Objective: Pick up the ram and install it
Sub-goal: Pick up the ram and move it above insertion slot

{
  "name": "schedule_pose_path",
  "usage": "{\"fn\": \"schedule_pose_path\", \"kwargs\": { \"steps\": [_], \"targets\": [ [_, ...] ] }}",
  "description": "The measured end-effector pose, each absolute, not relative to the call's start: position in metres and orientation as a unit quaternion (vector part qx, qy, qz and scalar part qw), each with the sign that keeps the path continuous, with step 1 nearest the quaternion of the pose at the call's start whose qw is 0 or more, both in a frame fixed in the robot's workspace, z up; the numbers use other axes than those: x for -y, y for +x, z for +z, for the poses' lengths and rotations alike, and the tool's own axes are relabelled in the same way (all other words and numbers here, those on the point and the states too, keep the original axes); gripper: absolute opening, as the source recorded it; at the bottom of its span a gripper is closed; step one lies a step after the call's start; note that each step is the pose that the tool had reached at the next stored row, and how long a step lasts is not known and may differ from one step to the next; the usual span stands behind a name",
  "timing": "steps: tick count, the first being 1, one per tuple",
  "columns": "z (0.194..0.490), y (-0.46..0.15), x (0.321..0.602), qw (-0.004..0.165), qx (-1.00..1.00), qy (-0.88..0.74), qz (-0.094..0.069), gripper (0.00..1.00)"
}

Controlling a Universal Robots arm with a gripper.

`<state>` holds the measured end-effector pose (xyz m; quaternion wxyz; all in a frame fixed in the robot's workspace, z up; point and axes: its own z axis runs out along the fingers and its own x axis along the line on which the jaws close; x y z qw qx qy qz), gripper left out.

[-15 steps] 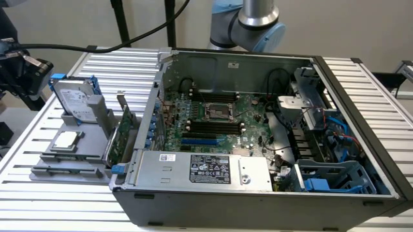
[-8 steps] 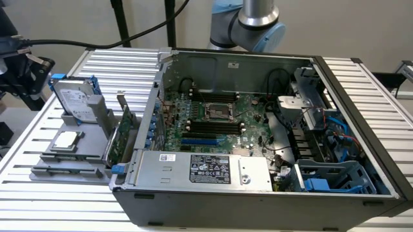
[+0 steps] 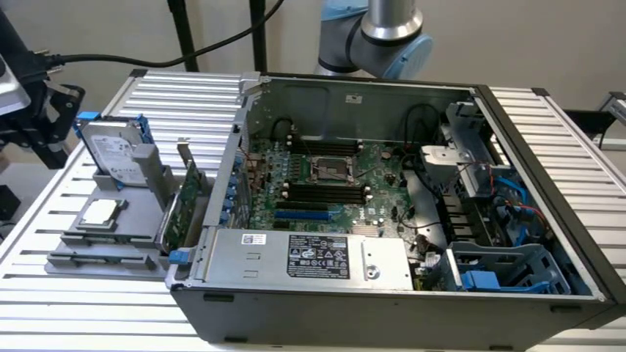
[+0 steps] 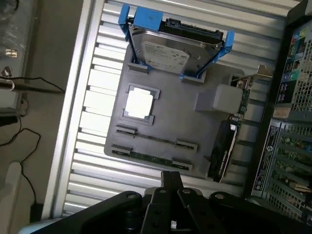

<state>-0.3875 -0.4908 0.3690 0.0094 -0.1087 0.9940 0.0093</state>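
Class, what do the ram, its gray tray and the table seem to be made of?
The ram: green circuit board, matt, likely fibreglass laminate. The gray tray: probably plastic, with a dull even surface and moulded blocks. The table: seemingly aluminium, with ribbed slats and a bright sheen.

The arm (image 3: 377, 31) is showing a silver-grey tube and rounded pale blue joint caps. The claw (image 4: 171, 176) is showing matte black fingers and a silver-grey housing, with two rounded shoulders and a small white mark.
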Motion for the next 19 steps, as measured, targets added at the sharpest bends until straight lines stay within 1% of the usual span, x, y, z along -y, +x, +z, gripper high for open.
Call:
{"fn": "schedule_pose_path", "kwargs": {
  "steps": [19],
  "targets": [
    [0.3646, -0.3875, 0.4908, 0.005, -0.962, -0.273, 0.011, 0.11]
  ]
}}
